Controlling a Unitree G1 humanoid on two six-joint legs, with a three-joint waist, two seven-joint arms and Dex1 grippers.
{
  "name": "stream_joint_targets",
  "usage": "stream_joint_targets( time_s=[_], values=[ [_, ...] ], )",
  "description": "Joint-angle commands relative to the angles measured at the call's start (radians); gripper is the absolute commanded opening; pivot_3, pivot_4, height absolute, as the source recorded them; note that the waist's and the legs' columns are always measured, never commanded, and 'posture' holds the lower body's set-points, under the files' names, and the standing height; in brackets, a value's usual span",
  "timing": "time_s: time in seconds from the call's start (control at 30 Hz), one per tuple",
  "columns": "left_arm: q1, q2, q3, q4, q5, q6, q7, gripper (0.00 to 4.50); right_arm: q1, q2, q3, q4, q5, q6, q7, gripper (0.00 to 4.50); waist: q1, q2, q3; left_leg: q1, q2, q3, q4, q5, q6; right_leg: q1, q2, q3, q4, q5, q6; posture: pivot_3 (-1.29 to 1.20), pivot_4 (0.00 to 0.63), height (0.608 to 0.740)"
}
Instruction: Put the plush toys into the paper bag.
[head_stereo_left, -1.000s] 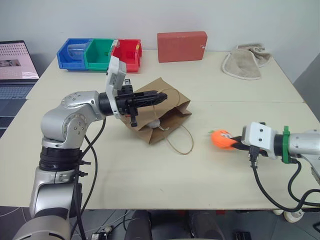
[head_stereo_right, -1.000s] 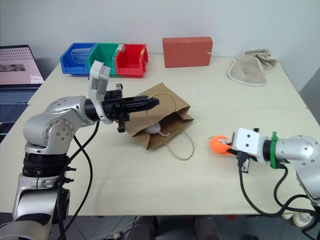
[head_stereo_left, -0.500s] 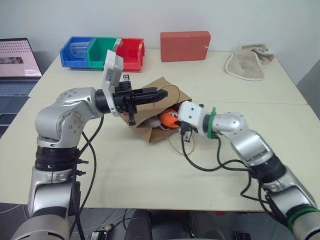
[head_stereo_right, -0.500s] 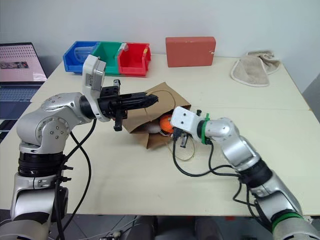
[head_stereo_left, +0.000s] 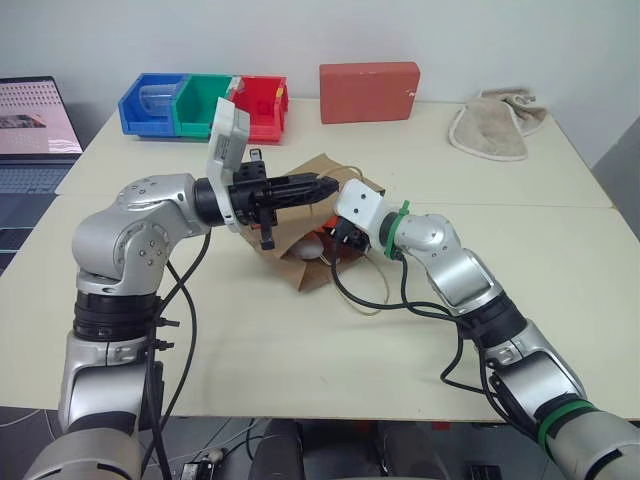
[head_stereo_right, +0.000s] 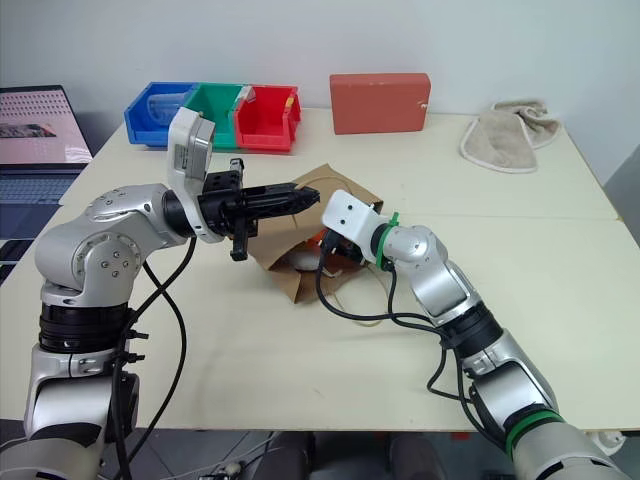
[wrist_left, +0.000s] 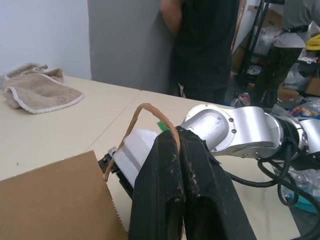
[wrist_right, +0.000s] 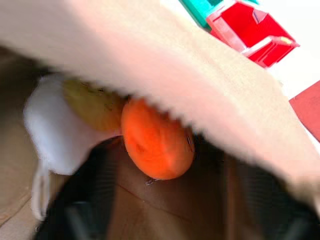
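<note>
A laptop (head_stereo_left: 25, 125) is seen at the far left edge of the cream table (head_stereo_left: 250, 360), with a row of blue, green and red bins (head_stereo_left: 200, 105) set behind it toward the wall. The left gripper (head_stereo_left: 318, 187) is held level over the middle of the table, its two black fingers (wrist_left: 182, 195) pressed together on the thin tan loop handle (wrist_left: 150, 112) of the paper bag (head_stereo_left: 310, 190), so that the bag's upper edge is lifted and its mouth is kept open toward the robot's right.

The brown bag is lying on its side at the table's centre. Inside its mouth the white egg-shaped plush toy (wrist_right: 55, 130), with its yellow centre, is seen resting against the orange carrot plush toy (wrist_right: 157, 145); the two are touching, under the bag's upper flap. The second loop handle (head_stereo_left: 365, 295) is trailed loose on the table just in front of the bag.

The right gripper (head_stereo_left: 338, 238) is pushed into the bag's mouth, its white wrist housing sitting at the opening. Its fingers are spread wide on either side of the carrot in the right wrist view, dark and blurred; whether the carrot is touched by them cannot be told.

Further right, a red rectangular block (head_stereo_left: 368, 92) is standing near the wall, and a beige folded cloth (head_stereo_left: 495, 125) is lying at the table's far right corner.
</note>
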Motion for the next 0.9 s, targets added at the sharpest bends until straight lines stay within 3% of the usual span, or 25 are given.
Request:
stream_joint_targets(
  time_s=[0.03, 0.3, 0.43, 0.6, 0.83, 0.9],
  values=[
    [-0.027, -0.010, 0.019, -0.002, -0.004, -0.019, 0.012, 0.00, 0.033, -0.035, -0.054, -0.204, 0.042, 0.053, 0.054, 4.44, 0.002, 0.000, 0.000, 0.000, 0.000, 0.000, 0.000, 0.000, 0.000, 0.000, 0.000, 0.000, 0.000, 0.000, 0.000, 0.00, 0.150, 0.740],
    [-0.044, -0.021, 0.011, 0.030, 0.024, -0.047, 0.014, 0.00, 0.178, -0.257, -0.247, -0.628, 0.338, 0.336, 0.285, 4.44, 0.005, 0.000, 0.000, -0.002, 0.000, -0.001, 0.000, 0.000, 0.000, -0.001, 0.000, 0.000, 0.000, 0.000, 0.000, 0.00, 0.150, 0.740],
    [-0.040, -0.017, 0.020, 0.031, 0.029, -0.051, 0.015, 0.00, 0.244, -0.323, -0.291, -0.636, 0.333, 0.413, 0.220, 4.44, 0.004, 0.000, 0.000, -0.001, 0.000, 0.000, 0.001, 0.000, 0.000, 0.000, 0.000, 0.000, 0.000, 0.000, 0.000, 0.00, 0.150, 0.740],
    [-0.033, -0.014, 0.026, 0.024, 0.025, -0.049, 0.017, 0.00, 0.301, -0.240, -0.247, -0.516, 0.277, 0.448, 0.066, 4.44, -0.007, 0.000, 0.000, 0.000, 0.000, 0.001, 0.000, 0.000, 0.000, 0.000, 0.001, 0.002, 0.000, 0.000, 0.000, 0.00, 0.150, 0.740],
    [-0.042, -0.009, 0.028, 0.026, 0.029, -0.052, 0.020, 0.00, 0.276, -0.122, -0.192, -0.244, 0.265, 0.353, 0.027, 4.44, -0.006, 0.000, 0.000, 0.000, 0.000, 0.002, 0.000, 0.000, 0.000, -0.001, 0.000, 0.002, 0.000, 0.000, 0.000, 0.00, 0.150, 0.740],
    [-0.040, -0.007, 0.032, 0.020, 0.027, -0.050, 0.024, 0.00, 0.274, -0.120, -0.181, -0.218, 0.262, 0.340, 0.036, 4.08, -0.005, 0.000, 0.000, -0.001, 0.000, 0.002, 0.000, 0.000, 0.000, -0.001, 0.000, 0.002, 0.000, 0.000, 0.000, 0.00, 0.150, 0.740]
  ],
)
